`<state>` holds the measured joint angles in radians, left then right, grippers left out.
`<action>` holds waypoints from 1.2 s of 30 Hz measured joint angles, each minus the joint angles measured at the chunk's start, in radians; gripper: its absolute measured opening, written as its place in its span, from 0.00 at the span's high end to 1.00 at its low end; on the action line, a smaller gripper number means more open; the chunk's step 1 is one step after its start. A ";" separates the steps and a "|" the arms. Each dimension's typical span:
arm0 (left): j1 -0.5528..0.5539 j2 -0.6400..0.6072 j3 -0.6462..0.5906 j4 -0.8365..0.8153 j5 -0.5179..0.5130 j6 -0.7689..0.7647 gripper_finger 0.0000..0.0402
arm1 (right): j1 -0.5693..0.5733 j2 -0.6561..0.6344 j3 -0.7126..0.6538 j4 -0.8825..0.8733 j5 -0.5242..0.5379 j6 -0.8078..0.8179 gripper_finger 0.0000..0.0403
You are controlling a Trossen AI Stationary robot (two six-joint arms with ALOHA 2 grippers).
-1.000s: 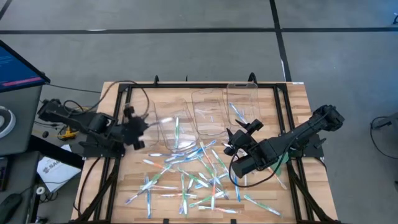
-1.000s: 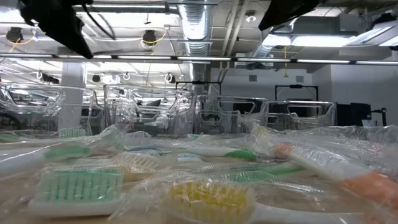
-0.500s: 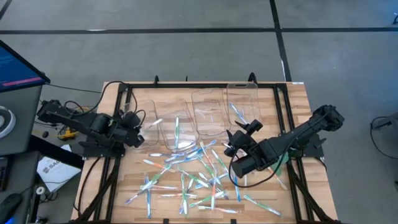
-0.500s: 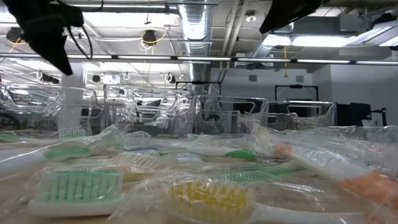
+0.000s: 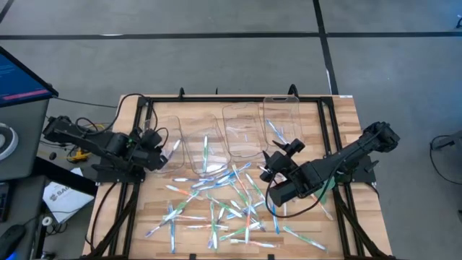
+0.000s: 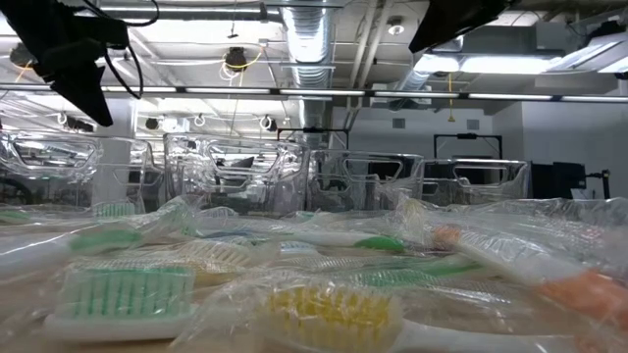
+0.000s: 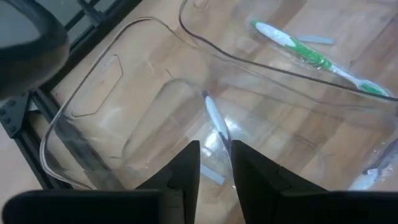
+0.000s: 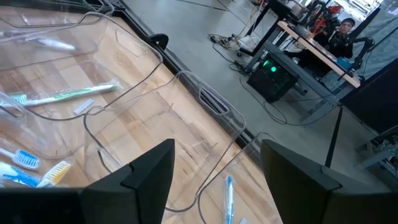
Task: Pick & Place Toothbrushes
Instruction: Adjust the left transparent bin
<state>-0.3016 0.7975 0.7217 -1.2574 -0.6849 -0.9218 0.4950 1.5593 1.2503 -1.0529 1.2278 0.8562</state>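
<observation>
Wooden table (image 5: 339, 115) holds scattered toothbrushes (image 5: 231, 198), no legible labels.

Toothbrushes (image 5: 224, 206), high view: bristle ends too small to sort. Low view: nearest brush heads (image 6: 128, 294) blurred; both arms cropped at twelve o'clock. Left wrist view: clear bin (image 7: 93, 124) cut off at three o'clock.

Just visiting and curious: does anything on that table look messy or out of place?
Yes. Most toothbrushes lie scattered every which way on the wooden table, several still in crinkly wrappers, while the clear bins behind them hold only a few. Nothing looks broken.
</observation>
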 joint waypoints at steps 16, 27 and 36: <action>-0.222 0.063 0.049 0.671 0.140 0.467 0.79 | 0.000 0.000 0.000 0.044 0.001 -0.002 0.42; -0.275 0.256 0.049 0.685 0.151 0.557 0.58 | 0.000 0.000 0.000 0.045 0.001 -0.026 0.42; -0.276 0.336 0.049 0.700 0.195 0.469 0.36 | -0.046 0.000 0.000 0.064 0.001 -0.084 0.42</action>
<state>-0.5771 1.1334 0.7706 -0.5574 -0.4895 -0.4525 0.4494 1.5593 1.2507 -0.9886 1.2285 0.7723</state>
